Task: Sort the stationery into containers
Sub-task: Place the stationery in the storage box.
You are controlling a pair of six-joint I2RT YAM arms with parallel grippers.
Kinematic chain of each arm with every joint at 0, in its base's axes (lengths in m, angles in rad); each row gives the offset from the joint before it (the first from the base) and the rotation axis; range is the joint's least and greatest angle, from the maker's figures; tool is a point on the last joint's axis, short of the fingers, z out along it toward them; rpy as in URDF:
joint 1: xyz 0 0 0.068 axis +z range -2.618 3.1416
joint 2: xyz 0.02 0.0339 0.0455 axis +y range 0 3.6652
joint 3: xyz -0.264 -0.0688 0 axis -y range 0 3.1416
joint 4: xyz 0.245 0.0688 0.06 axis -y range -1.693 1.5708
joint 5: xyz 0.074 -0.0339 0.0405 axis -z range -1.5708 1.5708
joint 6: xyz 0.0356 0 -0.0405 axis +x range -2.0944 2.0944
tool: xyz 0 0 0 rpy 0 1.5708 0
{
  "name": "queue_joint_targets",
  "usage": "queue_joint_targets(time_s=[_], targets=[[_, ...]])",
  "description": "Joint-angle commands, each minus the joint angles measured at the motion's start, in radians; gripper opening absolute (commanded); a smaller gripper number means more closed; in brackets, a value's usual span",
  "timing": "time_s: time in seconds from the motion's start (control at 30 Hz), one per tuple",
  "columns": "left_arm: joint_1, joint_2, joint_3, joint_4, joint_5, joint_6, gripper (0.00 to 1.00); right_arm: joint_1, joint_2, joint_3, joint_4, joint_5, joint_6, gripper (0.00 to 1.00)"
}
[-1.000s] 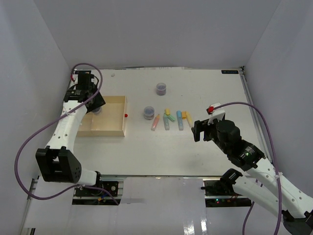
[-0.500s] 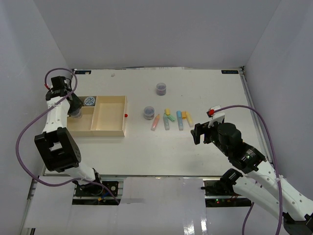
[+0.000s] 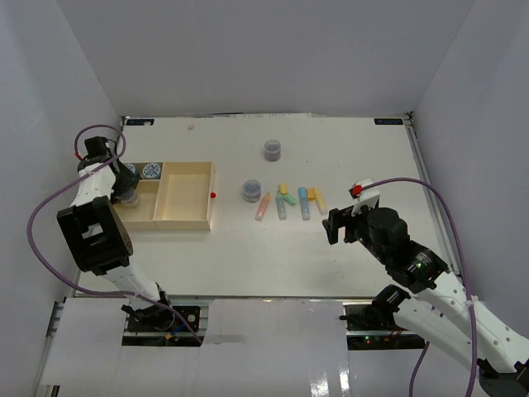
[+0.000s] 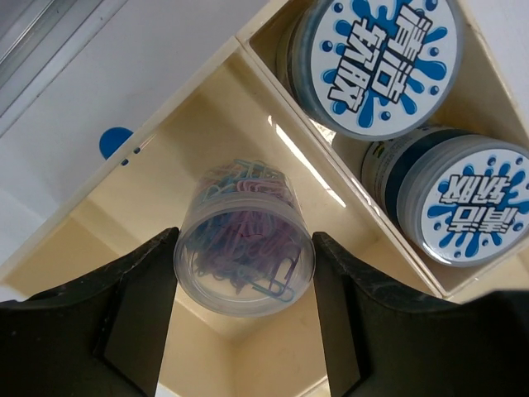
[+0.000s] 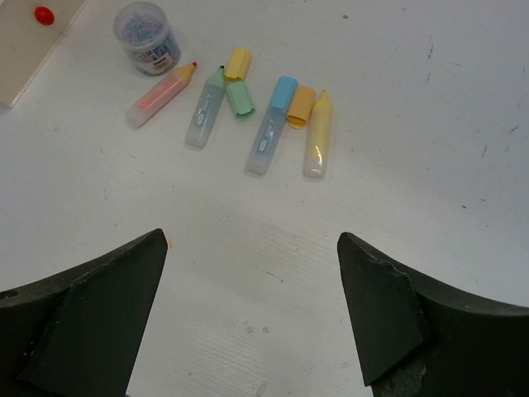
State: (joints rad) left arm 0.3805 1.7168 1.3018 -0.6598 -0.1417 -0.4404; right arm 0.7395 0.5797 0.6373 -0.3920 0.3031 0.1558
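My left gripper (image 3: 125, 188) (image 4: 245, 277) is shut on a clear jar of coloured paper clips (image 4: 244, 248), inside the near-left compartment of the beige tray (image 3: 183, 222) (image 4: 207, 99). Two jars with white, blue-patterned lids (image 4: 376, 62) (image 4: 475, 207) sit in the compartment beside it. Two grey-purple jars (image 3: 273, 150) (image 3: 251, 191) stand on the table. Pastel sticks lie in a row: pink (image 5: 161, 93), green (image 5: 205, 117), blue (image 5: 271, 124), yellow (image 5: 317, 136). My right gripper (image 3: 345, 225) (image 5: 252, 331) is open and empty, on the near side of the sticks.
Loose caps lie among the sticks: yellow (image 5: 238, 63), green (image 5: 240, 99), orange (image 5: 302, 106). A small red dot (image 3: 213, 195) sits at the tray's right wall. White enclosure walls stand close on the left and right.
My left gripper moved with the jar from the tray's middle to its left compartment, uncovering the two white-lidded jars. My right gripper stayed where it was.
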Motion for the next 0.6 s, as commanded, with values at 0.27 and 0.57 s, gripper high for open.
queue_joint_targets(time_s=[0.27,0.57], targets=[[0.049,-0.003,-0.012,0.060,0.007,-0.011,0.53,-0.003,-0.004,-0.013,0.051,-0.001,-0.002,0.90],[0.057,0.023,-0.007,0.075,0.034,-0.011,0.69,-0.005,-0.004,-0.018,0.054,0.004,0.001,0.90]])
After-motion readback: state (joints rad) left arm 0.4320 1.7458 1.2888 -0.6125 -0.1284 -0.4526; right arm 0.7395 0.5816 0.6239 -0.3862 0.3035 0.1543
